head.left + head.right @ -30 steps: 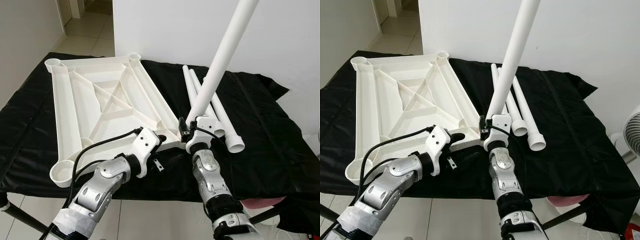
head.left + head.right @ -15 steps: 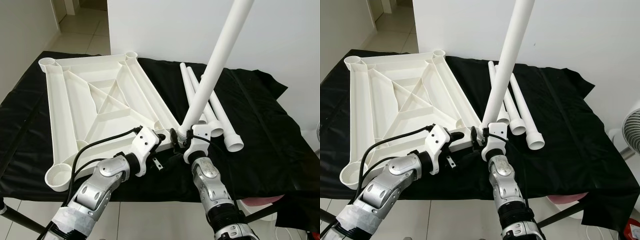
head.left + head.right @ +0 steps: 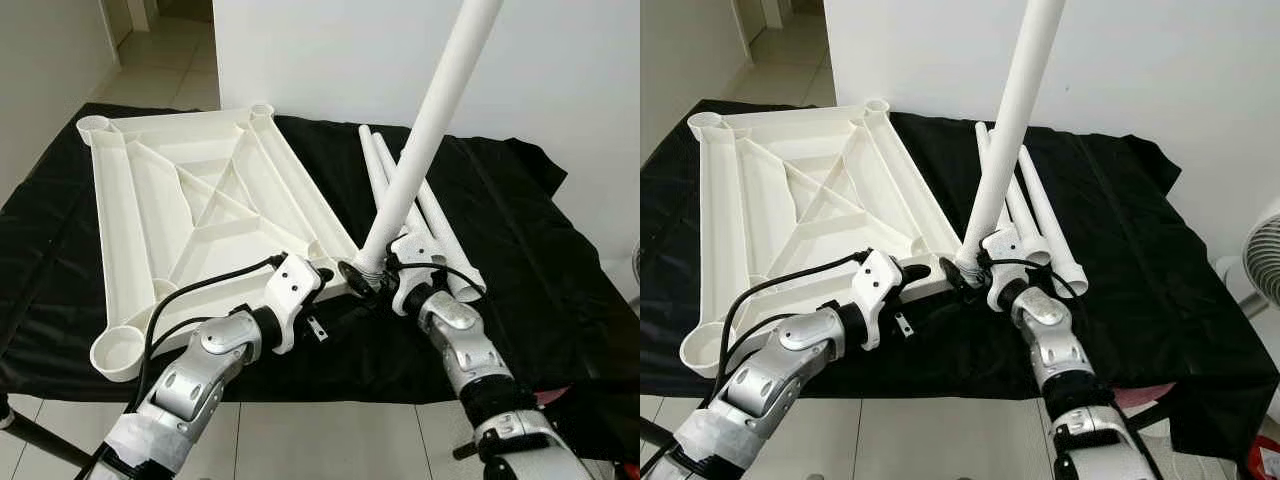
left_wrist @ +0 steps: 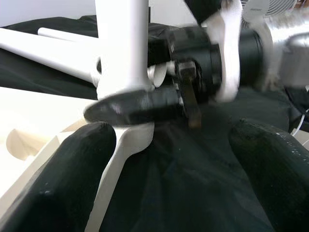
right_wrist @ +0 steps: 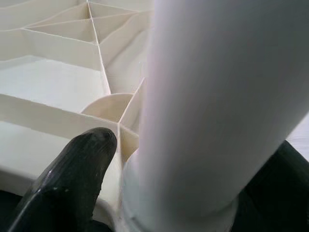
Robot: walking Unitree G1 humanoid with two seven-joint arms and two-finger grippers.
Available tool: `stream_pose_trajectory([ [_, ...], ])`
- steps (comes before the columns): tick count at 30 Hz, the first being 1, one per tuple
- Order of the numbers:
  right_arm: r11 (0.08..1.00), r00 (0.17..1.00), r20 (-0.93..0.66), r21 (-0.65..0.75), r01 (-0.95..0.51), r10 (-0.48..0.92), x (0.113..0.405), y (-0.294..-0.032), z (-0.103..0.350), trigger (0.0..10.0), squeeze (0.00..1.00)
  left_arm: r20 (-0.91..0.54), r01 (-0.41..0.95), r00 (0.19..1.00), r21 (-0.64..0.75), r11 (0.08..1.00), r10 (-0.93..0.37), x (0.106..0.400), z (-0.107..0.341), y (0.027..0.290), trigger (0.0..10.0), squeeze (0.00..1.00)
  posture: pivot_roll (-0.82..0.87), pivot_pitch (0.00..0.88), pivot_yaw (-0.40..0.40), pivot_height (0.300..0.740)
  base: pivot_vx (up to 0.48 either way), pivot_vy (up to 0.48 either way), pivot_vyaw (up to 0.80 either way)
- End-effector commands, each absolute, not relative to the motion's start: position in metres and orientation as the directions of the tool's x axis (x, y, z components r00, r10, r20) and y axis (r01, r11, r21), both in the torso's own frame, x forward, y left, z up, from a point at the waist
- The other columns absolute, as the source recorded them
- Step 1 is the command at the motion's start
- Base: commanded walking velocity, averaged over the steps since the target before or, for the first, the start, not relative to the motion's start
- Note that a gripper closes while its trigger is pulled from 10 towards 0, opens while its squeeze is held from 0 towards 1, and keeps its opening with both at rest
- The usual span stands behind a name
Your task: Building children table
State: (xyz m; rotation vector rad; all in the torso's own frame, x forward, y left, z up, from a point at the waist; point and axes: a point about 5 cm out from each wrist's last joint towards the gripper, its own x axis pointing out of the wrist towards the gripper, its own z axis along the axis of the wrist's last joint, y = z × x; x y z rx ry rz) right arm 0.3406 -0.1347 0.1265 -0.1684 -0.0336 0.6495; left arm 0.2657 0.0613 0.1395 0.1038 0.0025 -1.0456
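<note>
The white tabletop [image 3: 200, 210] lies upside down on a black cloth [image 3: 520, 290], ribs facing up. My right gripper [image 3: 365, 275] is open around the lower end of a long white leg [image 3: 430, 130]. The leg rises tilted to the right, and its base rests at the tabletop's near right corner socket [image 5: 108, 104]. The right wrist view shows the leg [image 5: 217, 106] beside one black finger [image 5: 72, 179]. My left gripper [image 3: 920, 272] is open just left of that corner. Its fingers [image 4: 72, 179] straddle the tabletop's edge [image 4: 120, 145], and the leg [image 4: 123, 48] stands ahead of them.
Three loose white legs [image 3: 440, 230] lie side by side on the cloth behind the right gripper. A white wall stands behind the table. A fan [image 3: 1265, 250] is at the far right. The cloth's front edge runs just below both forearms.
My right forearm has swung out to the right with the gripper open around the leg. The leg's base has moved left to the corner socket. The left gripper has stayed put.
</note>
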Motion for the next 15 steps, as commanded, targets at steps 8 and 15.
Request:
stream_pose_trajectory([
  [8, 0.7, 0.717, -0.081, -0.171, -0.694, 0.692, 0.353, -0.136, 0.128, 10.0, 0.0, -0.059, 0.898, 0.438, 0.089, 0.432, -0.897, 0.264, 0.14, 0.057, 10.0, 0.0, 0.04, 0.0, -0.084, 0.74, 0.0, 0.0, 0.0],
  [15, 0.672, 0.69, -0.1, -0.161, -0.723, 0.717, 0.356, -0.137, 0.127, 7.7, 0.0, -0.06, 0.899, 0.434, 0.093, 0.427, -0.899, 0.264, 0.141, 0.057, 10.0, 0.0, 0.04, 0.0, -0.079, 0.74, 0.0, 0.0, 0.0],
])
